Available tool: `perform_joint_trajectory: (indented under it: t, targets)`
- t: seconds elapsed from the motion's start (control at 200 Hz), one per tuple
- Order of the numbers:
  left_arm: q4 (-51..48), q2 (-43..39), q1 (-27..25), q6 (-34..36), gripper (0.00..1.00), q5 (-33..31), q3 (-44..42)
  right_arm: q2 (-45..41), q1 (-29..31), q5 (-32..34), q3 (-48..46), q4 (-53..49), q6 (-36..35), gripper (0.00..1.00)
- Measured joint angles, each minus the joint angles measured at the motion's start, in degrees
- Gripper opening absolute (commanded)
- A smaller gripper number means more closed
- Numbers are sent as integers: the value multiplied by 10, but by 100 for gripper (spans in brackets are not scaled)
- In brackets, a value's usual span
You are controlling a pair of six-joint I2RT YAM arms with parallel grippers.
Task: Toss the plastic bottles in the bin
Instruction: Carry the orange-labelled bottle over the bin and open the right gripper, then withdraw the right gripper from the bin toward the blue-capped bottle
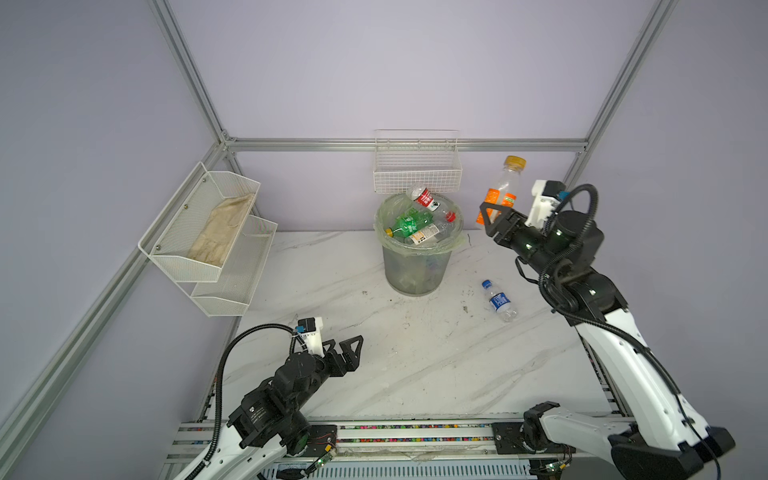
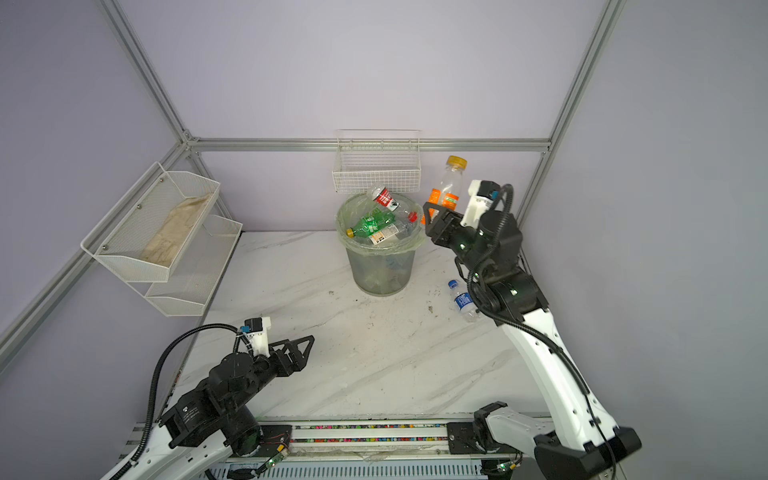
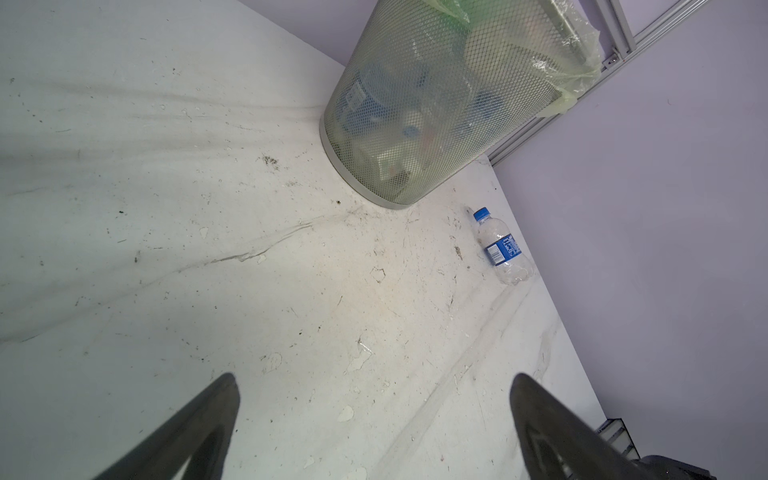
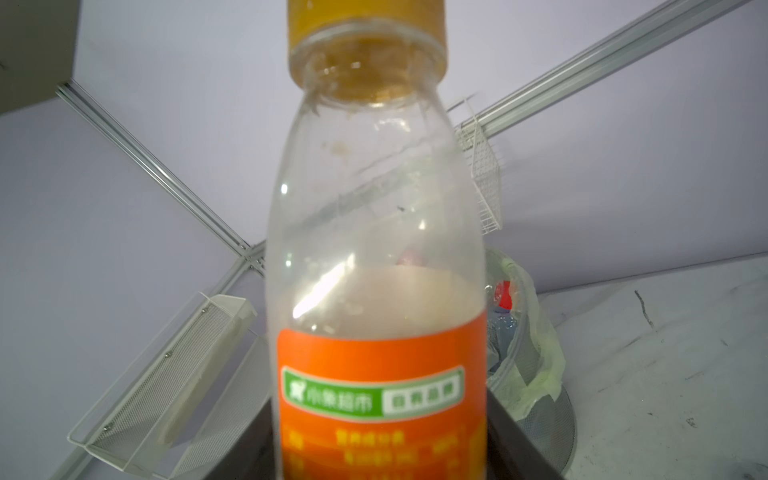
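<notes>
My right gripper (image 1: 494,216) is shut on a clear bottle with an orange label and yellow cap (image 1: 500,195), held upright in the air just right of the bin's rim; the bottle (image 4: 378,249) fills the right wrist view. The bin (image 1: 417,249) is a grey mesh basket with a pale green liner, piled to the top with several bottles, among them a green one (image 1: 409,222). A small blue-label bottle (image 1: 500,301) lies on the table right of the bin, under my right arm. My left gripper (image 1: 347,347) stands open and empty near the table's front left.
A white wire basket (image 1: 417,170) hangs on the back wall just above the bin. A white two-tier mesh shelf (image 1: 212,237) holding a beige cloth is fixed to the left wall. Aluminium frame bars (image 1: 478,144) run behind. The marble table (image 1: 415,365) ends at a front rail.
</notes>
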Motion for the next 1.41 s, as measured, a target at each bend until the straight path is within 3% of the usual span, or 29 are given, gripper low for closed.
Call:
perform_joint_trajectory:
  t: [0.06,0.125,0.19,0.24,0.26,0.44,0.755,0.99,1.405]
  targets:
    - [0,0,0,0,100,0,0,74,34,4,51,-7,-6,23]
    - [0,0,0,0,100,0,0,151,57,6,108,-13,-6,57]
    - [-1,0,0,0,100,0,0,210,72,9,134,-14,1,70]
    - [-3,0,0,0,100,0,0,238,75,15,136,-21,6,93]
    - [-5,-1,0,1,100,-1,0,247,75,18,136,-26,15,97]
    - [-31,-25,0,1,100,-6,0,263,71,48,127,-49,23,97]
    - [-45,-37,0,1,100,-15,0,132,70,83,101,-31,22,97]
    - [-48,-31,0,1,100,-15,0,106,70,104,93,-30,17,97]
    - [-48,-35,0,1,100,-15,0,56,68,198,44,-143,13,97]
